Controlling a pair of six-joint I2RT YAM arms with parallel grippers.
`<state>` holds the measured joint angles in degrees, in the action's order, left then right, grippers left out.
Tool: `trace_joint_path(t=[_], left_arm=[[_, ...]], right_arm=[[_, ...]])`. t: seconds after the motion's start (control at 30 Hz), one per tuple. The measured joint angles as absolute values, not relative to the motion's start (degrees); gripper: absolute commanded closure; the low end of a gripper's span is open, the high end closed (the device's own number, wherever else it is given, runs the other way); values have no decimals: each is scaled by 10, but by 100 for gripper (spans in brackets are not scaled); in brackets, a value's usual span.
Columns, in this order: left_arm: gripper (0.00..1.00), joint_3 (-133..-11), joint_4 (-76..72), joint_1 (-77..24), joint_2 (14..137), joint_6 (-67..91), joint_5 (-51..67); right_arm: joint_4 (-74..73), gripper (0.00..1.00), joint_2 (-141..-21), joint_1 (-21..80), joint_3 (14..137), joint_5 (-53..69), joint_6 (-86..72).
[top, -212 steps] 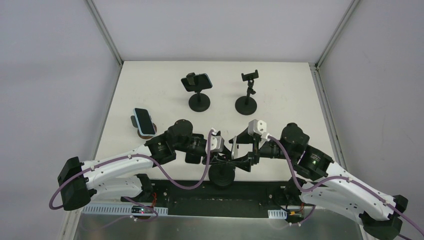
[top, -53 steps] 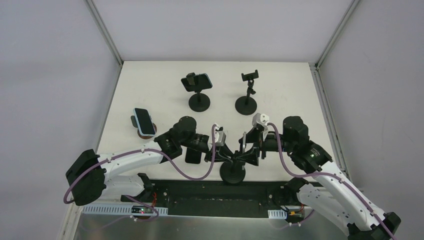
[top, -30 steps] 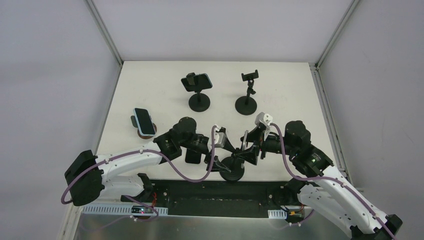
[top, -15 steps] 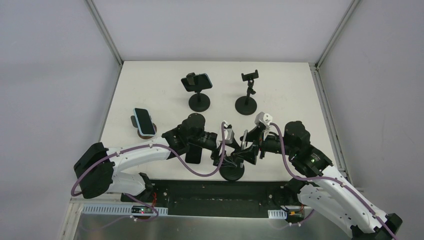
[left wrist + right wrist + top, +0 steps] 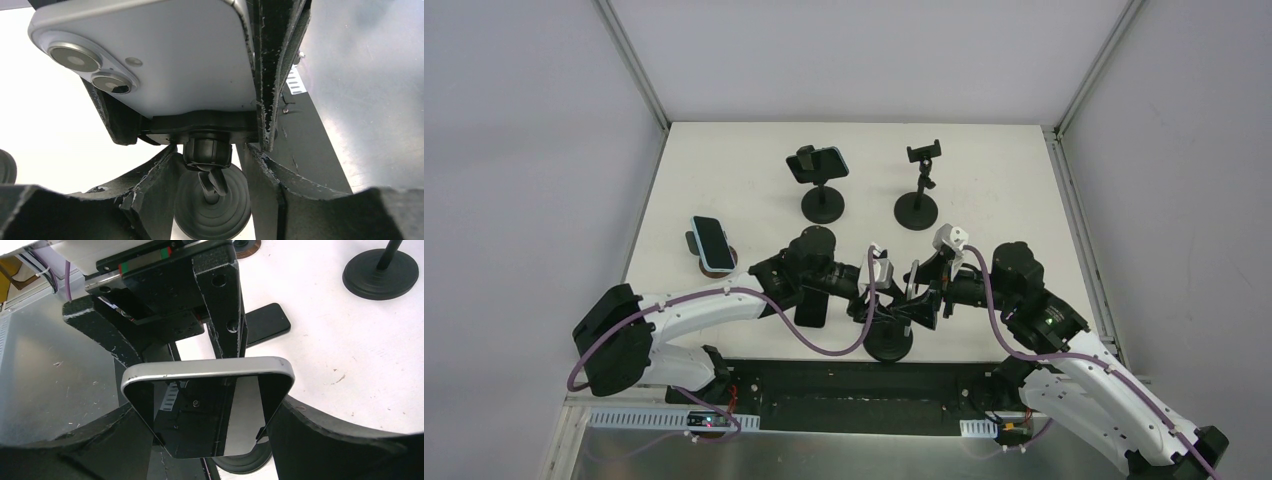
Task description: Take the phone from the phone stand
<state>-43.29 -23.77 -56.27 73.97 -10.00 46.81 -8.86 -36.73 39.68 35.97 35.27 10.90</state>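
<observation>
A silver phone (image 5: 912, 283) sits clamped in a black stand (image 5: 890, 343) at the table's near edge. In the left wrist view its back (image 5: 150, 55) and two lenses face me, above the stand's ball joint (image 5: 207, 150) and round base (image 5: 212, 212). My left gripper (image 5: 207, 147) is open, its fingers (image 5: 150, 190) either side of the ball joint with thin gaps; it also shows from above (image 5: 876, 300). My right gripper (image 5: 210, 415) is shut on the phone's two side edges, dark screen (image 5: 200, 410) facing me; it also shows from above (image 5: 916, 300).
A black phone (image 5: 811, 305) lies flat on the table just left of the stand. A stand holding a blue phone (image 5: 819, 165) and an empty stand (image 5: 921, 180) are at the back. A blue phone on a round brown holder (image 5: 711, 243) is at the left.
Over the last second my left gripper moved right, in around the stand's neck under the phone. My right gripper has stayed on the phone.
</observation>
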Motion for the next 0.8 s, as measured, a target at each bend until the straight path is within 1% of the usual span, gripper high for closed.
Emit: trace_joint_path(t=[0.17,0.23,0.3,0.37,0.4,0.43,0.73,0.8], left_arm=[[56,-437,-237,-563,745,-110,461],[60,-438,-237,-562,746,-113,459],[69,-439,-236,-562,746,-116,458],[85,-440,-233,-562,747,-116,459],[97,-441,-232,-562,748,-116,460],[100,-442,-229,-562,748,-115,462],[100,-454,-218,-561,756,-109,473],[100,-454,-218,-561,756,-109,473]], right_arm=[[-89,100,-368,397,360,353,107],[-89,100,-367,397,360,353,106],[-89,100,-368,397,360,354,105],[-89,100,-368,397,360,353,105],[-89,100,-368,397,360,353,105],[-89,100,-368,397,360,353,105],[-92,96,-366,396,360,354,107],[-92,93,-366,396,360,354,107]])
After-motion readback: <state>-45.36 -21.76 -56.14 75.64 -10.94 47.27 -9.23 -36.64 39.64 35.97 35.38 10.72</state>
